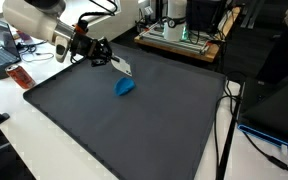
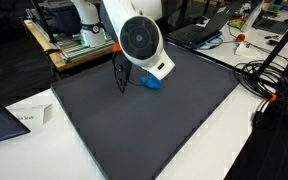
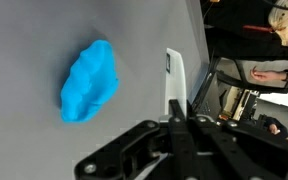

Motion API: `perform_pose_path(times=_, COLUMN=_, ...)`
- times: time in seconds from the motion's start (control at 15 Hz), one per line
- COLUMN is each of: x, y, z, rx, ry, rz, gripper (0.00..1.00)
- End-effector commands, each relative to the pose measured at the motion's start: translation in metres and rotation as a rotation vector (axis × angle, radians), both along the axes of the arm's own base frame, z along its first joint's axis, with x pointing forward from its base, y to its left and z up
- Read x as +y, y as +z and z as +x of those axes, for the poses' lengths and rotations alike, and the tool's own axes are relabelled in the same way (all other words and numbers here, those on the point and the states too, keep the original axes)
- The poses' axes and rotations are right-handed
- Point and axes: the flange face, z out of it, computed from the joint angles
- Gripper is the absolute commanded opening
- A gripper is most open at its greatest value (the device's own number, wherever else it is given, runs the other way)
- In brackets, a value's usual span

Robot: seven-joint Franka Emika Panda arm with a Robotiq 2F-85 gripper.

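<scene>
Within gripper [image 3: 174, 120] grasp: white strip [image 3: 175, 88] (label [image 3: 169, 62] illegible).

Both exterior views overlook the same dark mat [image 1: 104, 130] from different sides; the wrist view looks down close

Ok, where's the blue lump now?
In the wrist view the blue lump lies on the dark mat, left of the white stick in the gripper, not touching it.
</scene>
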Motion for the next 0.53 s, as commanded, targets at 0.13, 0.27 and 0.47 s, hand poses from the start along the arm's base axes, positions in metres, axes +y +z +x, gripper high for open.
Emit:
perform_pose_path(times=0.13, x=-0.014, y=-0.019, z=0.011, rx=0.056, ry=0.01, rz=0.141, gripper=0.01)
perform_pose_path(times=0.27, x=-0.016, y=-0.028, z=0.012, rx=0.078, ry=0.008, rz=0.165, gripper=0.01)
perform_pose_path(times=0.47, x=-0.017, y=-0.04, z=0.014, rx=0.106, ry=0.01, rz=0.19, gripper=0.01)
